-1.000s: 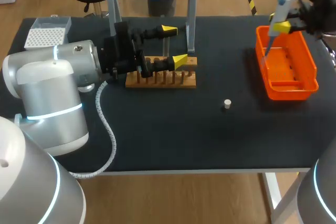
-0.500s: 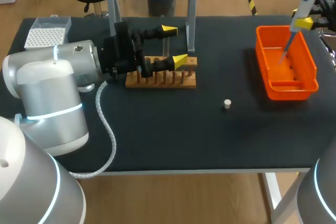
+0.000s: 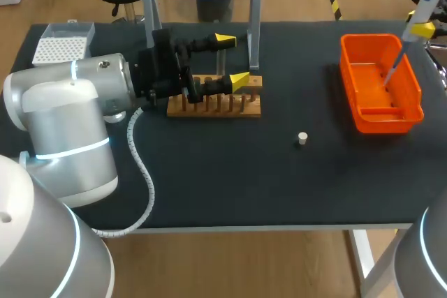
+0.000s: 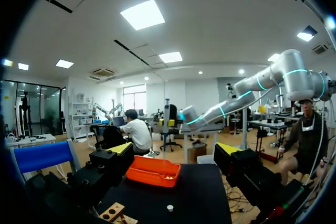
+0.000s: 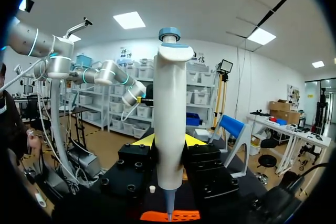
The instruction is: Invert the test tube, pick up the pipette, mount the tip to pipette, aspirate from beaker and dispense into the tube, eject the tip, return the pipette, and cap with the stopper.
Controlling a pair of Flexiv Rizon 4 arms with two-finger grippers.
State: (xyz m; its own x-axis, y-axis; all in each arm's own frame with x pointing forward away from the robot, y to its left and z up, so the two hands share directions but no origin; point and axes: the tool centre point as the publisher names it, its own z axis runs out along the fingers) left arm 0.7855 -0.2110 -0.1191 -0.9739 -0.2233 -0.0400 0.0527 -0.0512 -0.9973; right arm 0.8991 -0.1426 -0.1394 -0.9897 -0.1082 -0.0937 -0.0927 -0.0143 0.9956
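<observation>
At upper right, the right claw (image 3: 421, 31) grips the white, blue-capped plastic pipette (image 3: 426, 6); the left claw (image 3: 232, 59) stands open. Advisable: carry it upright to the white perforated tip box (image 3: 61, 48), upper left.

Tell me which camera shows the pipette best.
The right wrist view: the pipette fills the middle, plunger to tip, held between the right gripper's fingers. The head view shows it small, over the orange bin. In the left wrist view it is small and far off.
</observation>
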